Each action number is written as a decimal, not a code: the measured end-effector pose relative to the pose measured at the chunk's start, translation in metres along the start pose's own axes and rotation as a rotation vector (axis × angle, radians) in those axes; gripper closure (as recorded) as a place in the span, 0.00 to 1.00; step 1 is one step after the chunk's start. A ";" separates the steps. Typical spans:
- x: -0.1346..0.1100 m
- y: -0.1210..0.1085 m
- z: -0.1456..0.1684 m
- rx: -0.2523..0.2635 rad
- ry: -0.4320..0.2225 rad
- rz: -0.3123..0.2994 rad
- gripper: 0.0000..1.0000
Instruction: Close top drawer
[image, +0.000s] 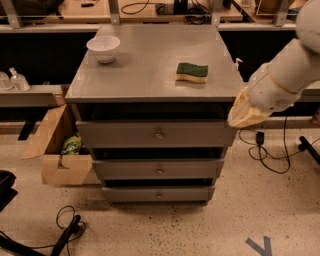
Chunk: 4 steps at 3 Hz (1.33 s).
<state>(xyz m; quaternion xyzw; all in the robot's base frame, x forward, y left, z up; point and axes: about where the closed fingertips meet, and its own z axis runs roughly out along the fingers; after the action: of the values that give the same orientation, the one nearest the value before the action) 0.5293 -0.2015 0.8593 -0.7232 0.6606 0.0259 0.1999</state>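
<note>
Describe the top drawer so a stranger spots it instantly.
Find the grey cabinet carrying a white bowl and green sponge. The grey top drawer sits directly under its top, beside the cloth-covered claw. Its front is the tallest and widest of three.

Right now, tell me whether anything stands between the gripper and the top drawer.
Nothing visible does. The gripper sits at the right end of the top drawer, by its front's upper corner. The sponge and bowl lie on the cabinet top, above the drawer's path.
</note>
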 end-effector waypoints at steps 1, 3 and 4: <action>0.005 -0.003 -0.052 0.119 0.049 -0.016 1.00; 0.002 -0.004 -0.052 0.123 0.047 -0.021 0.59; 0.001 -0.004 -0.051 0.123 0.047 -0.023 0.35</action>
<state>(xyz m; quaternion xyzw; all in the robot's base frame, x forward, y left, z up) 0.5215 -0.2185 0.9074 -0.7174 0.6573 -0.0340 0.2283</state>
